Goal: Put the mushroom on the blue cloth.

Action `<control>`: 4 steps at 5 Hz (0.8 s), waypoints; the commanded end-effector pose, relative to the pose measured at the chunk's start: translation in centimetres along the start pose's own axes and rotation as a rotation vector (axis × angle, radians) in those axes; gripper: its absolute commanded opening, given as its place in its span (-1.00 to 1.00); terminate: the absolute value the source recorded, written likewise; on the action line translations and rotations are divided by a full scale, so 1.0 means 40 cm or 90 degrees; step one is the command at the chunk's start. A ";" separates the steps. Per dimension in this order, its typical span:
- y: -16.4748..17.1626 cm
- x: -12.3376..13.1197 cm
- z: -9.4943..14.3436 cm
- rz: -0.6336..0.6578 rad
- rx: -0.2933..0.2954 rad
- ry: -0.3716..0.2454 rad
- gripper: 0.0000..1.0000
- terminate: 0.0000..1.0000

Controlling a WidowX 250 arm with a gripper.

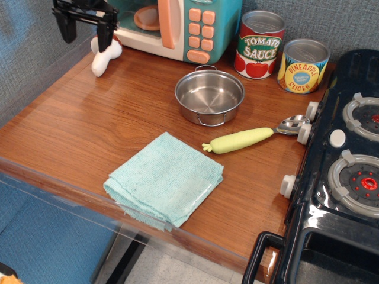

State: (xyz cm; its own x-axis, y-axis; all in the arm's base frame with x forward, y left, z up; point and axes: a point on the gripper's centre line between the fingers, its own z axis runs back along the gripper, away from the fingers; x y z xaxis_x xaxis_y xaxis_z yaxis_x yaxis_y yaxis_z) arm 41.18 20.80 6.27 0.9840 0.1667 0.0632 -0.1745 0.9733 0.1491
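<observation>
The mushroom [104, 59] lies at the back left of the wooden table, its white stem showing and its reddish-brown cap mostly hidden behind my gripper. My gripper [86, 34] is black and open, with one finger on each side, hovering just above and slightly left of the mushroom. The blue cloth [165, 180] is a folded aqua terry square near the table's front edge, with nothing on it.
A toy microwave [177, 26] stands at the back behind the mushroom. A steel pot [209, 96], a tomato sauce can [260, 44] and a pineapple can [303, 65] sit mid-back. A spoon with a yellow-green handle [241, 140] lies right of the cloth. A toy stove [346, 171] fills the right side.
</observation>
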 end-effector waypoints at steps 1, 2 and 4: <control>-0.007 0.015 0.012 0.023 0.007 -0.036 1.00 -1.00; -0.025 0.015 -0.017 0.031 0.004 -0.029 1.00 -1.00; -0.018 0.006 -0.016 0.044 -0.006 -0.045 -1.00 -1.00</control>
State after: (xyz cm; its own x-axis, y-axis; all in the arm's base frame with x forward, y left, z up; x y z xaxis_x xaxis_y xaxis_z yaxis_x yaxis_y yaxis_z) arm 41.89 19.65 1.73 0.9723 0.2236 0.0686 -0.2304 0.9661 0.1162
